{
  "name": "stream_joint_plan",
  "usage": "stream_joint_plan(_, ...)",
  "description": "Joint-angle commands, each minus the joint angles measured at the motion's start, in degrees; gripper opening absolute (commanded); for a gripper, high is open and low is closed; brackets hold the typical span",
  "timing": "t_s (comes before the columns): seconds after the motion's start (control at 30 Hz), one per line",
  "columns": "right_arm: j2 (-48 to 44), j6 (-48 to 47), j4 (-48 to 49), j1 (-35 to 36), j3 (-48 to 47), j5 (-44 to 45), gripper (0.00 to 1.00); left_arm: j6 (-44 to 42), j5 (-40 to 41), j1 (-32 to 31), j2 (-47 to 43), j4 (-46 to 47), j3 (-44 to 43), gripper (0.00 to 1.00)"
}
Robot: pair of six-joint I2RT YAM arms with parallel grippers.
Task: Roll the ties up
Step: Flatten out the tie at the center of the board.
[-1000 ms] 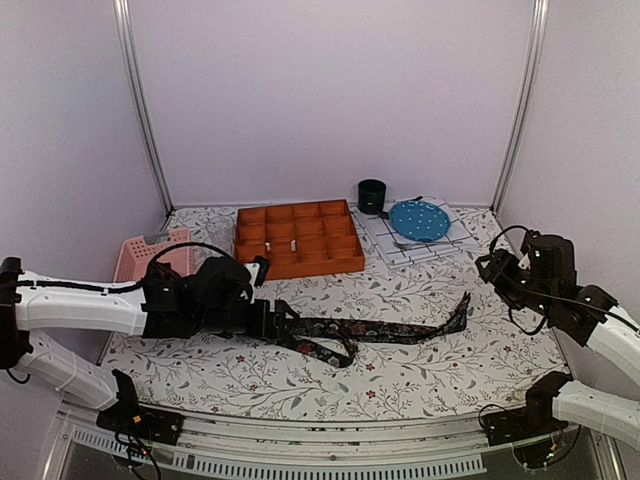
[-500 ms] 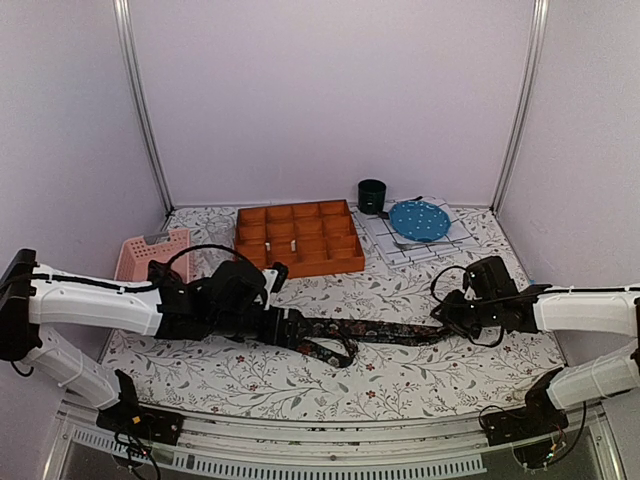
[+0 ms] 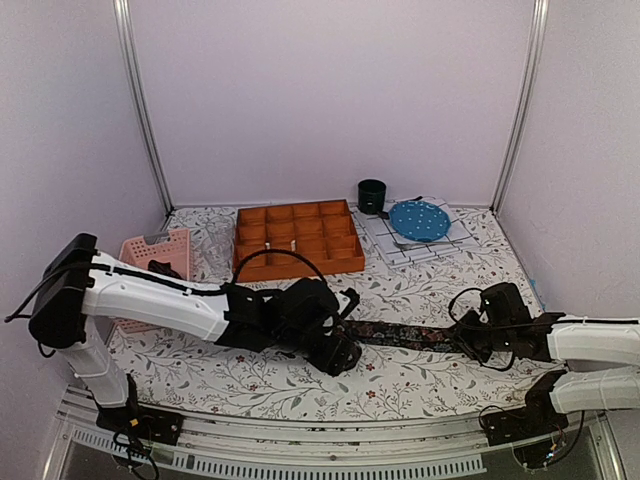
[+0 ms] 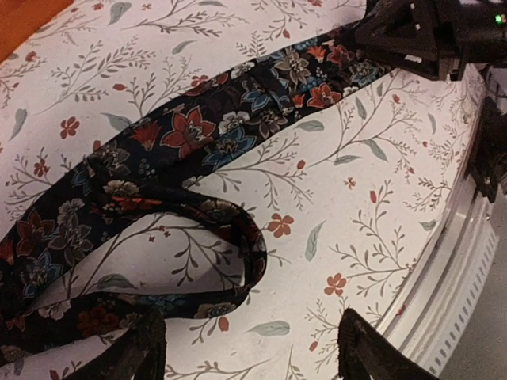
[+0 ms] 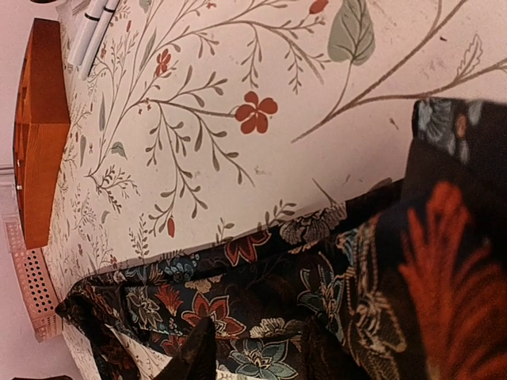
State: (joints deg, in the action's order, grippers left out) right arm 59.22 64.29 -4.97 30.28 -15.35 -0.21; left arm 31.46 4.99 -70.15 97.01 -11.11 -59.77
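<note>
My worktop (image 3: 420, 385) has a pale surface printed with leafy twigs and small red flowers. Toward the near edge I see one dark floral tie (image 3: 405, 333) lying flat on it, in a band running left to right. In the left wrist view the tie's left part doubles back into a loose open loop, with the printed surface showing inside the loop. Further back sits an orange tray (image 3: 300, 268) of small compartments, with a pink basket (image 3: 160, 243) to its left, both well apart from the tie. In the far right corner lie a white gridded mat (image 3: 400, 252) and, just beside it, a black cup (image 3: 372, 195).
</note>
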Motion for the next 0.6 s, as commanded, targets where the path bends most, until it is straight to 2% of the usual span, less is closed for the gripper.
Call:
stream_joint_plan(0.0,-2.12,0.54,-4.04,0.05,-0.12,2.26,0.35,-4.43,2.83,-2.71,6.33,-6.35,-6.3,0.7)
stream_joint_plan(0.1,-2.82,0.18,-4.64,0.06,-0.22,2.75,0.33,-5.67,3.84,-3.9,10.61,-7.92,-9.68,0.69)
stream_joint_plan(0.2,-3.57,-0.1,-5.26,0.04,-0.38,2.82,0.32,-5.91,5.6,-4.3,14.04,-10.25,-12.45,0.62)
stream_joint_plan(0.37,-6.17,-0.38,-6.67,0.06,-0.45,3.23,0.32,-6.77,7.71,-4.06,17.92,-10.78,-14.48,0.36)
stream_joint_plan(0.4,-6.79,-0.44,-7.1,0.09,-0.51,3.57,0.32,-7.11,8.29,-4.03,18.41,-10.96,-14.95,0.27)
stream_joint_plan(0.47,-8.02,-0.55,-8.25,0.05,-0.75,4.15,0.31,-7.21,11.15,-3.96,18.34,-11.85,-15.74,0.01)
stream_joint_plan(0.57,-9.65,-0.74,-9.99,-0.02,-1.23,5.62,0.3,-6.67,16.83,-2.99,12.62,-11.12,-13.69,0.0)
